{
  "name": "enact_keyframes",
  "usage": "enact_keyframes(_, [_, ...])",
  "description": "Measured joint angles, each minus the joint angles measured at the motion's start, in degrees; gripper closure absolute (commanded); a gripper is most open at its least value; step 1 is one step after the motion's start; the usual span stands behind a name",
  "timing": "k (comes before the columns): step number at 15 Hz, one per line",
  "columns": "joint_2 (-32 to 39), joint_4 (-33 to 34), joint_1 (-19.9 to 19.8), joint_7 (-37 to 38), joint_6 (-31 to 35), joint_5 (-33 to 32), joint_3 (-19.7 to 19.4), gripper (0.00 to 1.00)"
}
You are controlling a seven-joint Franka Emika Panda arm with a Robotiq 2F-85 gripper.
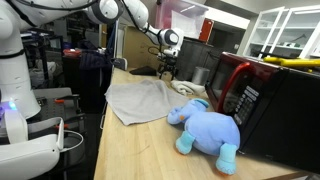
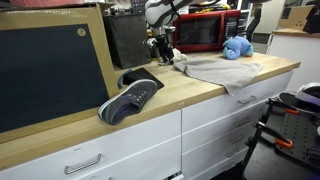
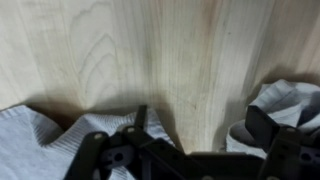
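Gripper: the gripper (image 2: 163, 52) hangs fingers-down from the white arm (image 1: 130, 12) at the back of the wooden counter (image 2: 170, 108). Its jaws are spread wide, with nothing between them.
Nearest thing: a grey cloth (image 2: 222, 68), spread flat on the counter top. One end lies right under the gripper.
Cloth, long axis: in an exterior view it runs along the length of the counter, from the end below the gripper toward the blue plush toy (image 2: 236, 47).
Cloth, edges: one flap hangs over the counter's front edge above the drawers. In an exterior view (image 1: 135, 100) the sheet widens from a narrow end by the gripper to a broad end at the counter's edge.
Contact: the fingers are above the cloth, close to it. Whether they touch it cannot be told.
Wrist view: bare wood fills the top and a puckered edge of the cloth (image 3: 35, 140) lies at lower left. The dark fingers (image 3: 270, 135) straddle wood and that edge.
Grey shape: at the right edge (image 3: 285, 105) – a fold of cloth.
Shoe: a dark grey shoe (image 2: 130, 98) lies slantwise beside the cloth, toe toward the front edge and heel toward the gripper.
Plush toy: it lies on the counter just beside the cloth's far side and against the red microwave (image 1: 240, 85).
Board: a black framed board (image 2: 50, 75) leans upright beside the shoe.
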Motion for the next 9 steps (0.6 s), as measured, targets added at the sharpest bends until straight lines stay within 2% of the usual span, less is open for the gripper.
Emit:
enact_keyframes(4, [1.98,-0.38,-0.78,-0.98,-1.84,-1.03,-0.79,0.00])
enact_keyframes(9, [1.30,0.18,-1.71,-8.26,-10.63,-1.04,-0.68,0.00])
